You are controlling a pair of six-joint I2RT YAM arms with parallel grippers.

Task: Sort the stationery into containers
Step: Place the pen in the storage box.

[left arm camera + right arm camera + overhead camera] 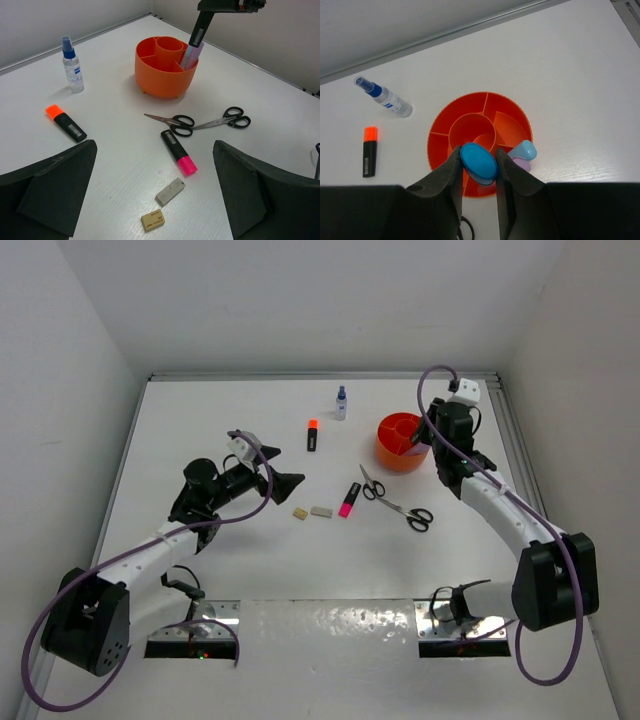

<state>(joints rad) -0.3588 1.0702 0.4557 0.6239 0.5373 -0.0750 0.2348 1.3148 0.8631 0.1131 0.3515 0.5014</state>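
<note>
While the right claw (479, 169) pinches a blue-capped marker (478, 159) by its top, the marker hangs upright over an outer compartment of the orange tub (439, 131), beside a lilac marker (524, 152) leaning there. The right wrist view shows only the cap. The left wrist view shows its black barrel, and also scissors (176, 120), a pink-capped marker (178, 152) and two erasers (170, 191) on the counter (115, 165). The left claw (286, 485) gapes wide, holding nothing.

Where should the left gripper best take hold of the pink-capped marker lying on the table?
Probably mid-barrel on the pink-capped marker, coming from straight above with the jaws across its width. It lies flat with both long sides free, while a pair of scissors crowds its black end.
</note>
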